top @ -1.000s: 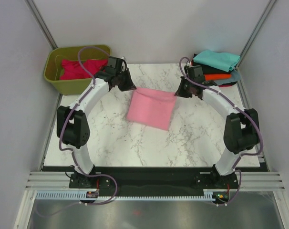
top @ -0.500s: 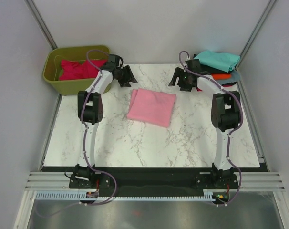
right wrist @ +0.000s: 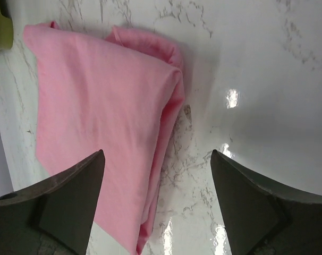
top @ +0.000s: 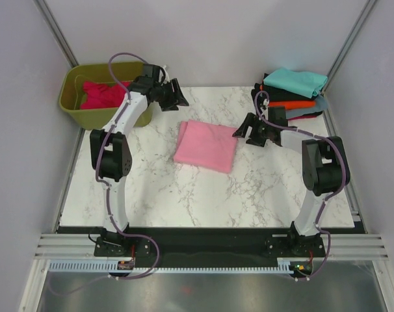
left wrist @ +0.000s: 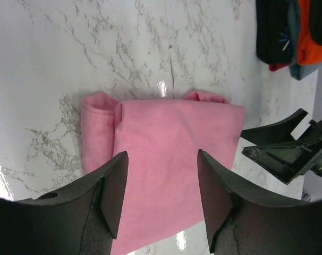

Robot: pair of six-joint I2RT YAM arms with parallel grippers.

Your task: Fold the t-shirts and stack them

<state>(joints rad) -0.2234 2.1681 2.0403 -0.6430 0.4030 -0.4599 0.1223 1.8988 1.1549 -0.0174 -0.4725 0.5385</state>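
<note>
Toward the worktop's far edge lies the folded pink t-shirt [top: 207, 145]; left gripper [top: 177, 97] and right gripper [top: 249, 132] hang wide, empty. Folding isn't finished; next it needs another fold before going onto the far-right corner stack [top: 294, 91].

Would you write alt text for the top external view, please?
A folded pink t-shirt lies on the marble table between the open left gripper and open right gripper, neither touching it. A crimson shirt lies in the olive tub; folded shirts are stacked far right.
</note>
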